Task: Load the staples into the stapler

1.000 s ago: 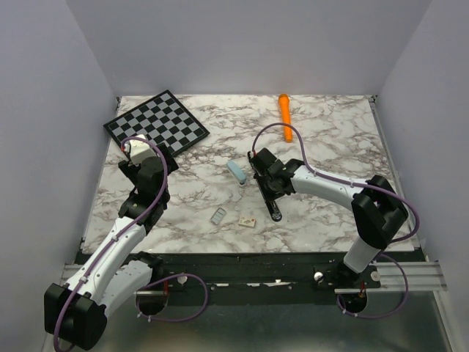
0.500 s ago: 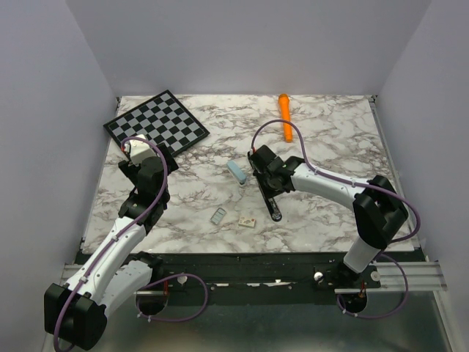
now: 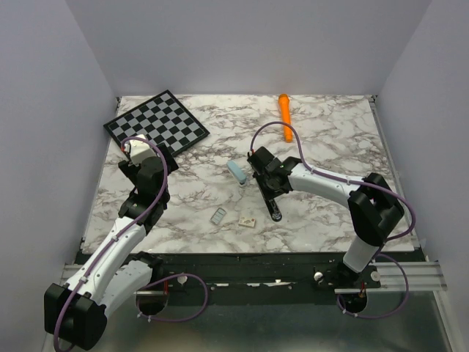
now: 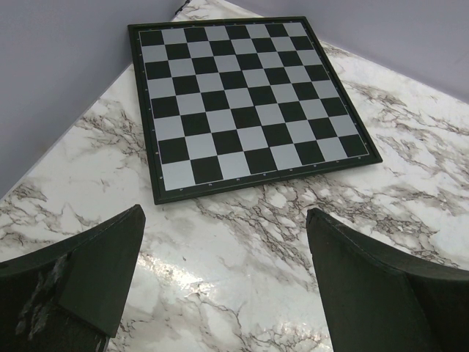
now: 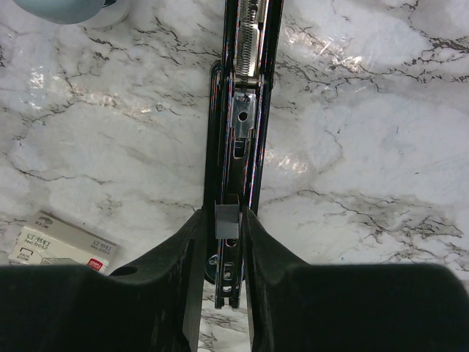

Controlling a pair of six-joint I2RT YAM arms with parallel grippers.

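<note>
The black stapler (image 3: 271, 199) lies open on the marble table, its metal channel and spring facing up in the right wrist view (image 5: 245, 110). My right gripper (image 3: 264, 185) hangs right over it. Its fingers are part open around the staples (image 5: 227, 222), a small grey block lying in the channel between the fingertips (image 5: 227, 229). My left gripper (image 3: 130, 155) is open and empty over bare marble at the left, near the chessboard's corner; its jaws stand wide apart in the left wrist view (image 4: 223, 242).
A chessboard (image 3: 155, 123) lies at the back left (image 4: 242, 95). An orange marker (image 3: 285, 116) lies at the back. A pale blue object (image 3: 236, 172) sits just left of the stapler (image 5: 66, 7). A little box (image 3: 218, 215) and a small white piece (image 3: 247, 220) lie nearer the front (image 5: 58, 246).
My right gripper has shifted slightly left and back along the stapler. The left arm has not moved.
</note>
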